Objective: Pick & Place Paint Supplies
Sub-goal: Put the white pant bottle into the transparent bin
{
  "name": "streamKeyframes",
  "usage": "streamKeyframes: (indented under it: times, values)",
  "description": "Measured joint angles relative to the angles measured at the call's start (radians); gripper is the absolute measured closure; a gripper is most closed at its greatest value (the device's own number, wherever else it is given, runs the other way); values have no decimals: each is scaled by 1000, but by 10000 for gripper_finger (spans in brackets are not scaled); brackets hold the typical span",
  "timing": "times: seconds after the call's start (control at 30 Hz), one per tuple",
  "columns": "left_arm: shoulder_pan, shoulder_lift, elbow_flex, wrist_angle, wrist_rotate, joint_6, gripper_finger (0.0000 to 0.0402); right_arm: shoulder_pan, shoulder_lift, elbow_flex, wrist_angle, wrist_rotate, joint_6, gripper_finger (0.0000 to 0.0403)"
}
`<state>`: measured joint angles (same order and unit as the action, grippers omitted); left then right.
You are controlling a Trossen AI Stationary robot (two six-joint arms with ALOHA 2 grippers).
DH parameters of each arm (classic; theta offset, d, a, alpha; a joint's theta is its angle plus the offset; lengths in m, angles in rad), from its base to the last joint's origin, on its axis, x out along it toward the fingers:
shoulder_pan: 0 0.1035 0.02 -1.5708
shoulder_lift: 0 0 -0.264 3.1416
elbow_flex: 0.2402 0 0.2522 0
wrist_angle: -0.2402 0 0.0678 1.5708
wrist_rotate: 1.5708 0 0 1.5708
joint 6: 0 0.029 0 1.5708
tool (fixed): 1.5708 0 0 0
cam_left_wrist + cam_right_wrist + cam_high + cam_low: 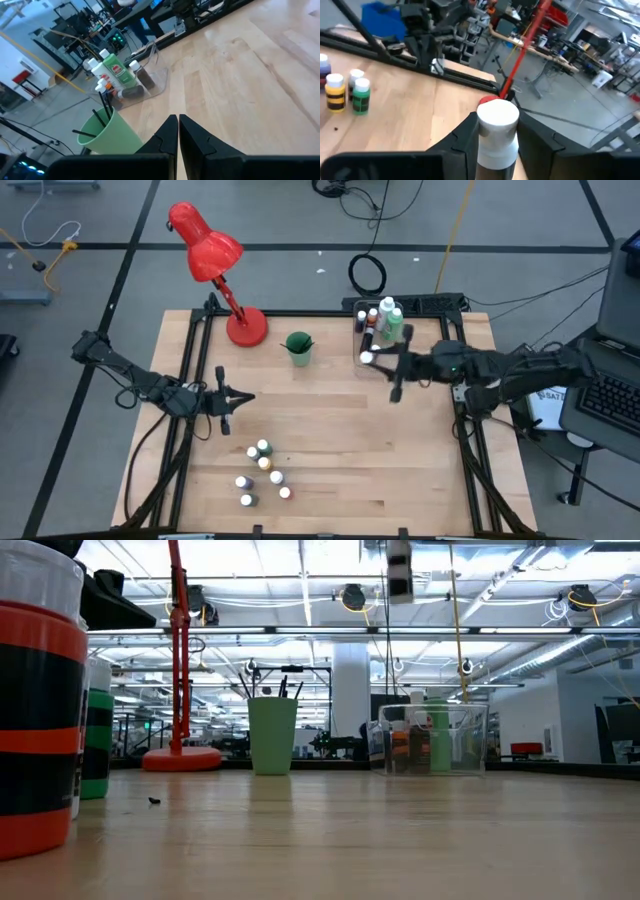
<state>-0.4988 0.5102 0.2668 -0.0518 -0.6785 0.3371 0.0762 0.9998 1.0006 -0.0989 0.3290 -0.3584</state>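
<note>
Several tiny white-capped paint bottles (pixel 262 470) stand on their bases near the table's near edge; the right wrist view shows them as paint bottles (pixel 345 92) too. Taller bottles sit inside the clear bin (pixel 385 330). Dark brushes (pixel 102 107) stick up out of the green cup (pixel 298 345). My right gripper (pixel 372 360) hovers by the bin's near side, shut on a small white-capped bottle (pixel 497 125). My left gripper (pixel 235 398), shut and empty, hangs over the table's left half. My right gripper pinches the small bottle between its two fingers (pixel 465 140), one on each side of the white cap (pixel 497 117) and neck. The fingers reach in from the table's right side. The bottle (pixel 399 570) is lifted clear, high above the table.
A red desk lamp (pixel 225 275) stands at the far left behind the cup. The clear bin (pixel 435 740) sits at the far right, with the green cup (pixel 272 735) left of it. Bare wood lies between both grippers. Two bottles (pixel 40 710) loom close to the low camera.
</note>
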Motion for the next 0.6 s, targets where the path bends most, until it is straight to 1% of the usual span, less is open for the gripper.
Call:
streamKeyframes:
  times: [0.1, 0.17, 0.2, 0.3, 0.33, 0.4, 0.47, 0.53, 0.6]
  values:
    - [0, 0, 0, 1, 0, -27, 382, -123, -109, -184, 101, -21, 30, 300]
    - [0, 0, 0, 1, 0, -39, 382, -213, -152, -325, 208, -33, 32, 300]
    - [0, 0, 0, 2, 0, -49, 382, -256, -161, -394, 275, -64, 36, 299]
    - [0, 0, 0, 2, 0, -84, 382, -372, -163, -583, 512, -214, 64, 299]
    - [0, 0, 0, 2, 0, -90, 382, -405, -163, -632, 592, -237, 69, 299]
    - [0, 0, 0, 1, 0, -108, 382, -454, -160, -716, 732, -221, 71, 300]
    - [0, 0, 0, 1, 0, -116, 382, -488, -159, -780, 824, -226, 77, 300]
    - [0, 0, 0, 1, 0, -123, 382, -512, -161, -806, 885, -234, 93, 300]
    - [0, 0, 0, 1, 0, -123, 382, -531, -162, -809, 884, -228, 105, 300]
